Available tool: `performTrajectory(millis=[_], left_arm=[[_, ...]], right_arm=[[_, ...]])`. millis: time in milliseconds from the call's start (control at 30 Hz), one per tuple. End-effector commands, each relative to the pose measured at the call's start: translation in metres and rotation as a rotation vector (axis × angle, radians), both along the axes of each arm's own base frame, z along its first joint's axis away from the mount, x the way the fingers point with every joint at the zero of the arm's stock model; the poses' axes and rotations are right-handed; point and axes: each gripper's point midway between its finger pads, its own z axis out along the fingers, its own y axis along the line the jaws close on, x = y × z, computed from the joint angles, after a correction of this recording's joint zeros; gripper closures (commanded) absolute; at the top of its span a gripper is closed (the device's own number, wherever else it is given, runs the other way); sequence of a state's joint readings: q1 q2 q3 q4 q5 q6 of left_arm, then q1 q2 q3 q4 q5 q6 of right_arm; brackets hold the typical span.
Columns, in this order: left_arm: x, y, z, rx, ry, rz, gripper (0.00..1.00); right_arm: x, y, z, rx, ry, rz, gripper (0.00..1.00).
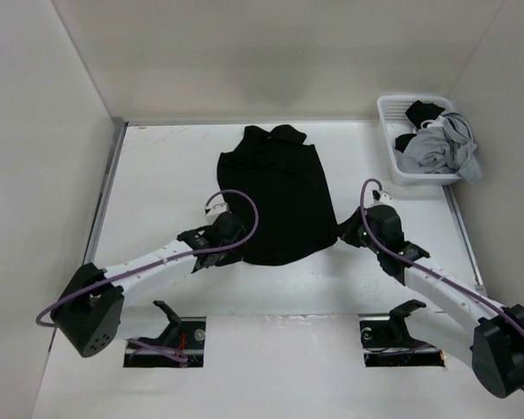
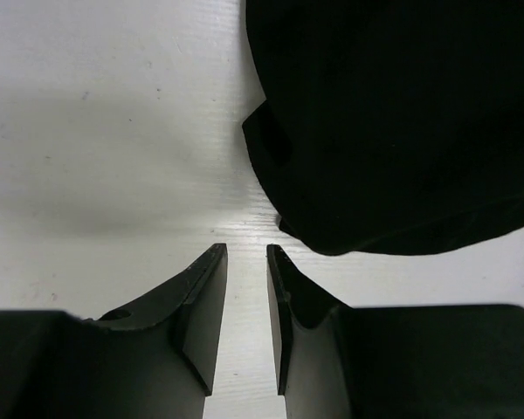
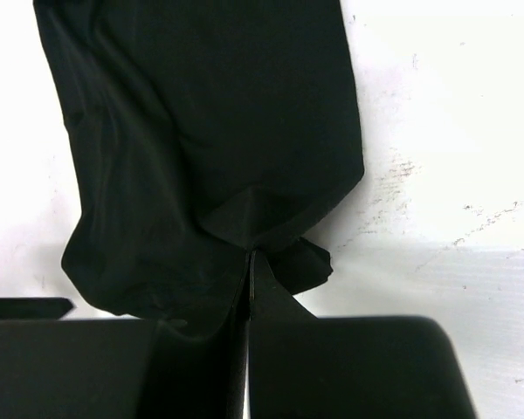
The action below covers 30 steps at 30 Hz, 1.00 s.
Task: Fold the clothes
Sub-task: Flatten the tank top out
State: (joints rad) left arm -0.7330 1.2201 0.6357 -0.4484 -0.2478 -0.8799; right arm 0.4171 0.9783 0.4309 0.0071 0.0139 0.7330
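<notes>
From above, a plain black soft cloth garment [image 1: 279,196] lies spread flat in the middle of the white tabletop [image 1: 157,175], its neck end pointing away from the arms. The left pincer [image 1: 237,229] sits at the garment's near left hem and the right pincer [image 1: 348,232] at its near right corner. A white plastic mesh basket [image 1: 387,131] stands at the far right corner of the tabletop, holding crumpled grey and black clothes [image 1: 437,148].

In the left wrist view, the left pincer [image 2: 246,249] is released. Its two fingers stand a narrow gap apart with only bare tabletop between them, and the garment's rounded edge [image 2: 393,122] lies just beyond the right fingertip.

In the right wrist view, the right pincer [image 3: 249,255] is clenched on a pinched fold of the garment [image 3: 201,113], and the cloth bunches up at the fingertips.
</notes>
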Motion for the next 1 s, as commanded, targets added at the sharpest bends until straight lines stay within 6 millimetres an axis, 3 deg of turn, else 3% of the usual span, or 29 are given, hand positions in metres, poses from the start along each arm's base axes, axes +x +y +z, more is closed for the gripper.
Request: performTrajectory(millis=[0,233,367,467,633,767,967], left_arm=[[0.014,-0.024,0.007,-0.084,-0.058,-0.005,0.77],[0.021,-0.037,0.001,-0.077,-0.061,-0.041,0.67],[0.018,-0.037,-0.012,-0.055,-0.026,-0.05,0.66],[0.018,-0.041,-0.013,-0.06,-0.027,-0.054,0.72],[0.017,-0.041,-0.003,-0.086,-0.049,-0.04,0.92],[0.014,-0.027,0.022,-0.136,-0.099,0.009,1.0],[0.013,0.042,0.09,-0.055,-0.24,0.142,0.94]], right_arm=[[0.012,0.002,0.022,0.024,-0.072,-0.001,0.99],[0.011,0.002,0.024,0.029,-0.073,0.001,0.99],[0.011,0.002,0.025,0.03,-0.076,0.001,0.99],[0.013,0.003,0.027,0.031,-0.082,0.002,0.99],[0.014,0.004,0.029,0.036,-0.089,0.001,0.99],[0.014,0.005,0.029,0.041,-0.091,0.003,0.99],[0.0,0.011,0.039,0.067,-0.105,0.034,1.0]])
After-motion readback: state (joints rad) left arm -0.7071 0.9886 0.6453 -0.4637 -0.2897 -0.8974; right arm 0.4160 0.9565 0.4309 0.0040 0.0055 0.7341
